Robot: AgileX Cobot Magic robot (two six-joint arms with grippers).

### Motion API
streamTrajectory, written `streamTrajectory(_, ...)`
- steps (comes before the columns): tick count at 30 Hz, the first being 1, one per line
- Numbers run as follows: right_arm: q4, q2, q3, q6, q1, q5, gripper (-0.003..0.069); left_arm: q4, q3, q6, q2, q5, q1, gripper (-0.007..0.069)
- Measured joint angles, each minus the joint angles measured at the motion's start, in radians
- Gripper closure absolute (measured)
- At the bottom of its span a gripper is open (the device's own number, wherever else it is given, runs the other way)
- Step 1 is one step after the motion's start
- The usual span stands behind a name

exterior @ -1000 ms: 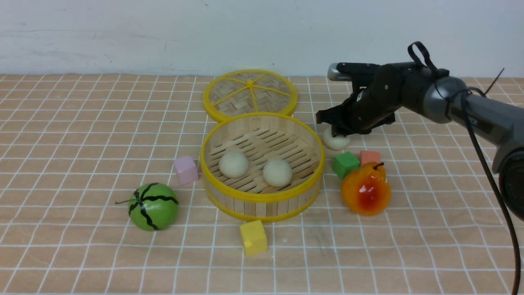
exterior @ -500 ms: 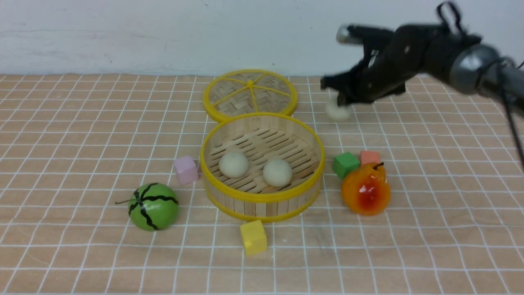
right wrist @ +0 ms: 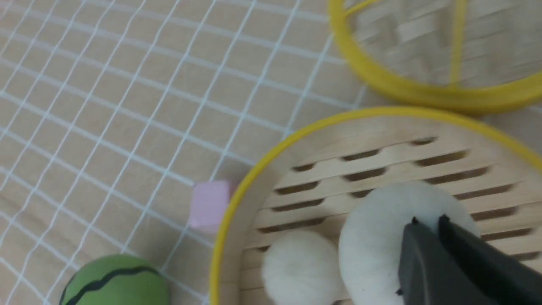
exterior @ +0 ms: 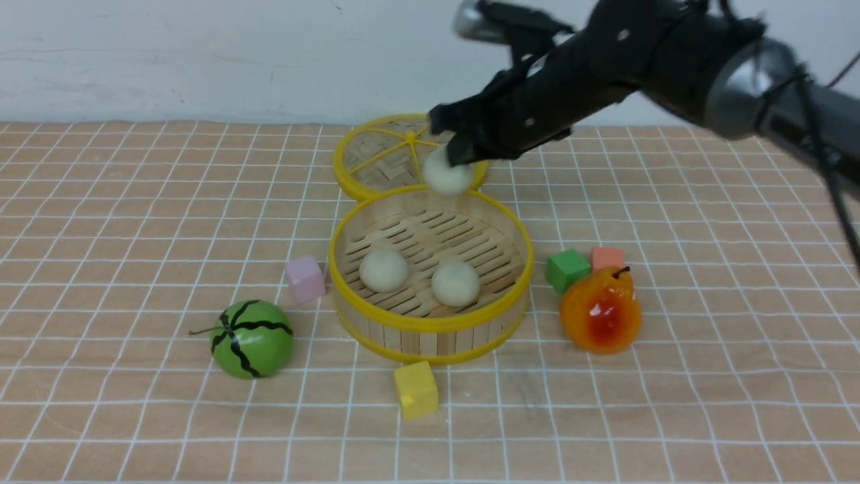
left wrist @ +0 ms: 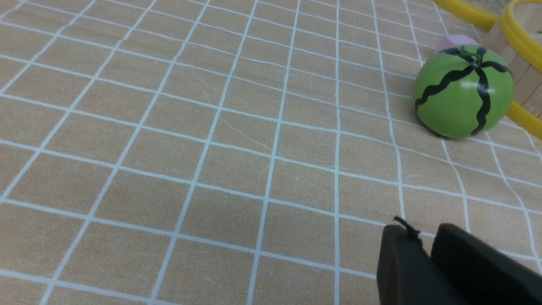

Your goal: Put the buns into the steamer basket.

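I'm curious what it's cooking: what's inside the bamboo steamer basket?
Two buns rest on the steamer basket's slatted floor. A third bun, pinched in the right gripper, hangs above the basket, not inside. The floor behind the near wall is hidden.

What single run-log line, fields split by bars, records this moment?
right gripper: shut on third bun, above steamer basket | in basket: two buns | left gripper: empty, near table

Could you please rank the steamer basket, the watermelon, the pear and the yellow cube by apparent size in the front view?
1. steamer basket: clearly largest.
2. watermelon and pear: look about alike, so I won't rank them.
3. yellow cube: smallest, though nearest the camera.
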Motion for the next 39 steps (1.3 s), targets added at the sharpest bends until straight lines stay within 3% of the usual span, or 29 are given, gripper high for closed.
streamTrajectory(17,-0.098,0.17,0.003,-0.006,0.014,-0.063,0.0645,0.0,0.0,0.0,0.0,0.0,0.0,0.0522)
streamTrajectory(25,-0.119,0.129,0.002,-0.006,0.014,-0.029,0.0491,0.0,0.0,0.0,0.0,-0.001,0.0,0.0519)
streamTrajectory(27,-0.124,0.078,0.002,-0.006,0.014,0.008,0.0391,0.0,0.0,0.0,0.0,-0.001,0.0,0.0519)
streamTrajectory(31,-0.149,-0.025,0.002,-0.018,0.014,0.088,0.0297,0.0,0.0,0.0,0.0,-0.001,0.0,0.0515)
streamTrajectory(39,-0.29,-0.251,0.002,-0.022,0.014,0.26,0.03,0.0,0.0,0.0,0.0,-0.001,0.0,0.0508)
